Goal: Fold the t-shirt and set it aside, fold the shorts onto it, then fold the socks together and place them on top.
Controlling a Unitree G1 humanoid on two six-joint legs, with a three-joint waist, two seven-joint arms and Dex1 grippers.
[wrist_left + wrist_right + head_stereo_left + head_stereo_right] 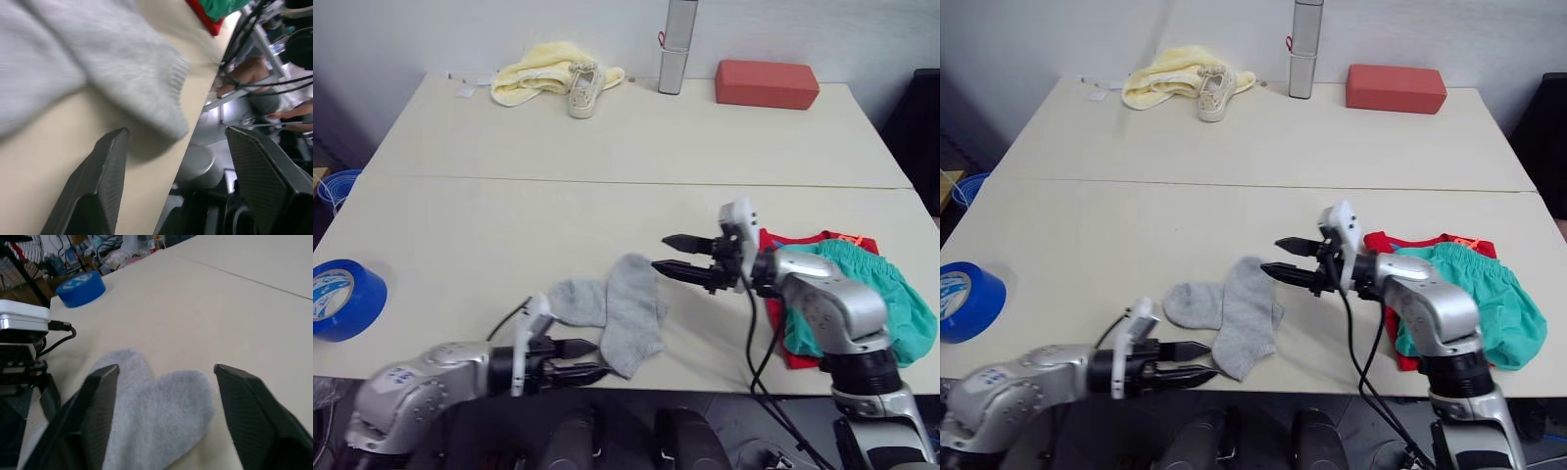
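Observation:
Two light grey socks (pixel 619 309) lie overlapping near the table's front edge, one flat to the left, the other crossing it. My left gripper (pixel 585 359) is open at the front edge, its fingertips just short of the nearer sock's cuff (pixel 161 103). My right gripper (pixel 668 257) is open just right of the socks, slightly above the table, pointing at their toe ends (pixel 161 401). The folded red t-shirt (pixel 783 245) lies at the right edge with the teal shorts (pixel 891 294) on top of it.
A blue tape roll (pixel 342 299) sits at the left edge. At the table's far side are a pale yellow cloth (pixel 533 73), a white shoe (pixel 584 90), a grey cylinder (pixel 676 44) and a red block (pixel 767 83). A seam (pixel 607 180) crosses the table.

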